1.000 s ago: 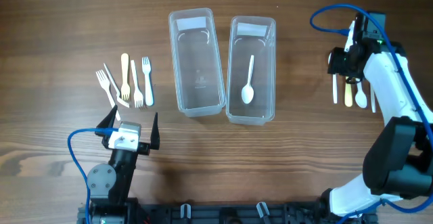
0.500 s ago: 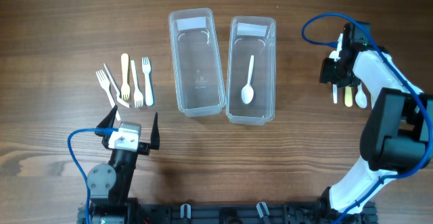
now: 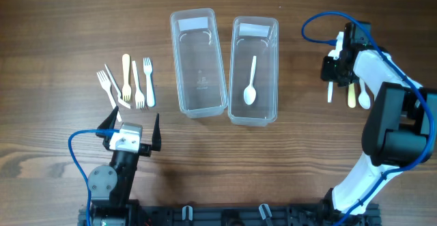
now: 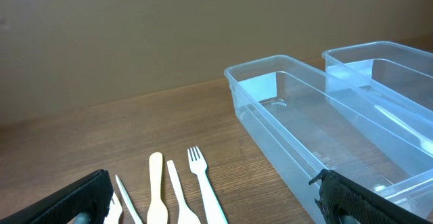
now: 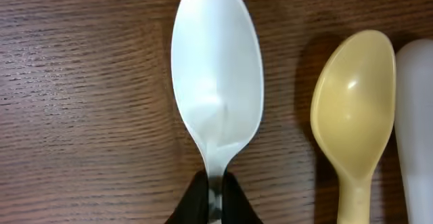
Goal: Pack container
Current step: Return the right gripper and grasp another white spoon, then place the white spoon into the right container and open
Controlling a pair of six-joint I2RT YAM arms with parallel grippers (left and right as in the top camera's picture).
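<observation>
we saw the white spoon [image 5: 216, 82] pinched at its neck by the right gripper [image 5: 215, 198], right of the two containers and just beside a tan spoon [image 5: 352, 116]. whether it touched the worktop [image 5: 81, 116] we could not tell. the right container [image 3: 234, 69] held another spoon [image 3: 250, 89]. the left gripper [image 3: 133, 122] sat spread near the forks [image 3: 136, 82].

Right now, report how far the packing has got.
Done: one packed spoon lies in the right container. In hand: the right claw grips a white spoon. Left: the tan spoon, a pale spoon beside it, the forks; the left container is empty.
</observation>
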